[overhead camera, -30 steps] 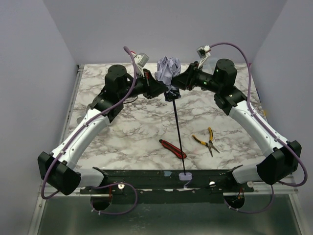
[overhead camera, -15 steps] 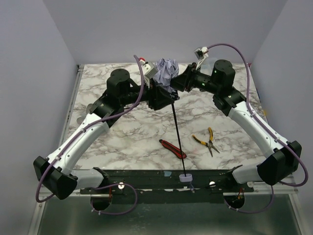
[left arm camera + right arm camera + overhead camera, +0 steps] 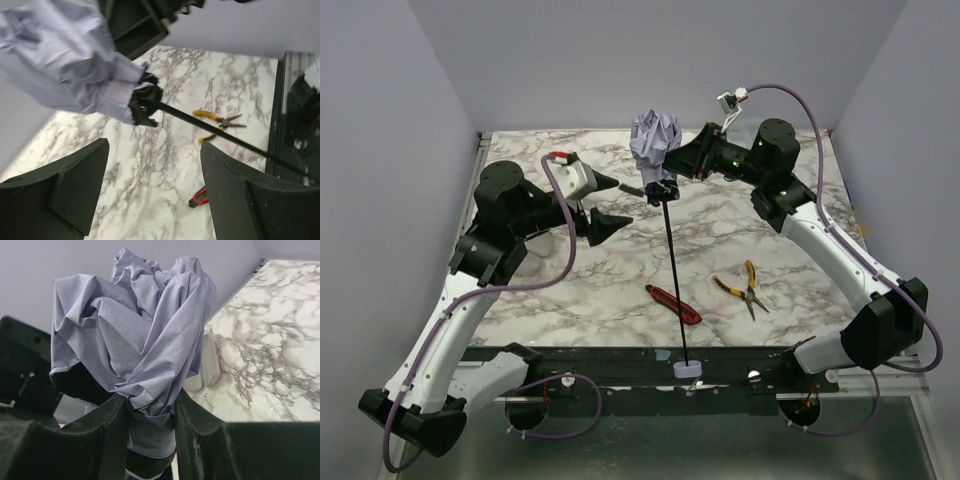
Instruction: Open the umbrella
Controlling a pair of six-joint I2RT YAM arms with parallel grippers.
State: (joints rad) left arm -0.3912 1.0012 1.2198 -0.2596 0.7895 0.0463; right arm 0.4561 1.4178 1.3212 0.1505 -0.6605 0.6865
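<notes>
Umbrella [image 3: 656, 140]: one; pliers [image 3: 745, 285]: one; red tool [image 3: 672, 303]: one.

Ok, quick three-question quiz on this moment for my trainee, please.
1. True or false: the left fingers stand open, clear of the umbrella.
2. Which grips the umbrella's bunched fabric? A) left fingers B) right fingers C) nothing
3. Fill in: the yellow-handled pliers lie on the robot's ___ of the black shaft.
Key: 1 true; 2 B; 3 right.
</notes>
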